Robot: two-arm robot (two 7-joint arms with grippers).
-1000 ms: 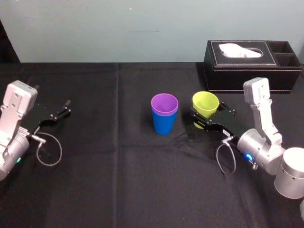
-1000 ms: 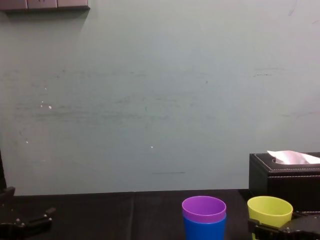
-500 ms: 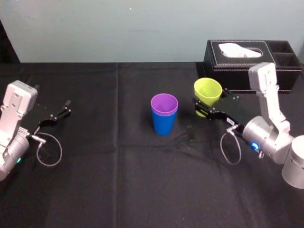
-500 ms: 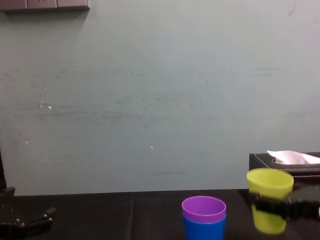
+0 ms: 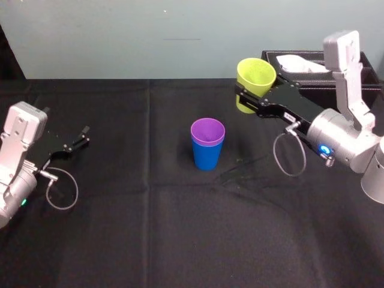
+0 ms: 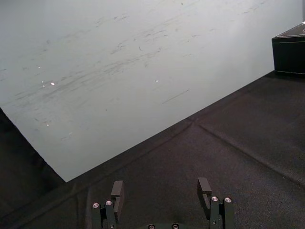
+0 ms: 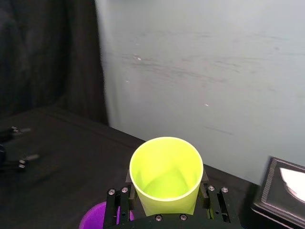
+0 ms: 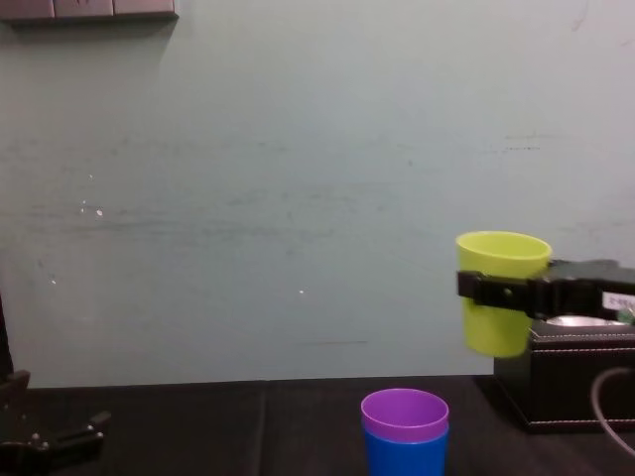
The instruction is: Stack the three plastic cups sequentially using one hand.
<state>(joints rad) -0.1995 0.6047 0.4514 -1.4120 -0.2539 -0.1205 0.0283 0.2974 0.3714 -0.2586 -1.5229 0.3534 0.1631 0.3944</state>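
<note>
Right gripper (image 5: 251, 97) clasps yellow-green cup (image 5: 257, 73) aloft; label (image 8: 620, 300) unreadable; left gripper (image 6: 160, 193) spread, empty.

r pincer (image 7: 167, 204) clamping yellow-green cup (image 7: 164, 174), purple cup (image 7: 95, 217) nearby

You see a plain yellow-green cup (image 5: 255, 75), a plain purple cup (image 5: 207, 131) and a plain blue cup (image 5: 207, 157). Your right gripper (image 5: 247, 98) is black with a small white label; your left gripper (image 5: 77, 143) is black too. The tabletop (image 5: 150, 228) is black, the tissue box (image 8: 566, 392) black with a white tissue, the wall (image 5: 120, 36) pale grey-green, the right arm (image 5: 345, 141) silver-grey with a blue light.
</note>
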